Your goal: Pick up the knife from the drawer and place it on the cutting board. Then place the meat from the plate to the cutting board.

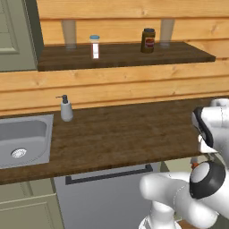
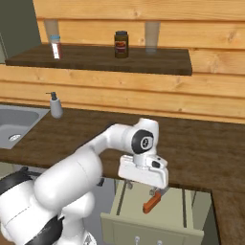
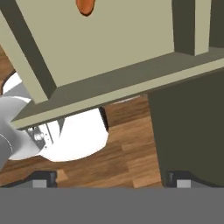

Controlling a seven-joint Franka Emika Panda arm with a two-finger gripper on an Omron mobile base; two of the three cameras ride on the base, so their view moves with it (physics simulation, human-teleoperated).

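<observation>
Gripper [image 2: 143, 184] hangs over the open drawer [image 2: 143, 225], fingers spread wide, gripping nothing. Knife [image 2: 152, 203] lies in the drawer just below the hand; its reddish handle [image 3: 85, 6] sits beyond the fingertips, untouched.

Drawer [image 2: 158, 222] pulled open; knife [image 2: 152, 203] lying inside, reddish handle visible beneath pincer [image 2: 142, 185], fingers spread.

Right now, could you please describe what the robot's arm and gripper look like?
The arm has glossy white rounded shells with dark joint rings and a round black cap at the wrist. The gripper has a boxy white body and two small dark grey finger tips. No cables or markings show.
</observation>
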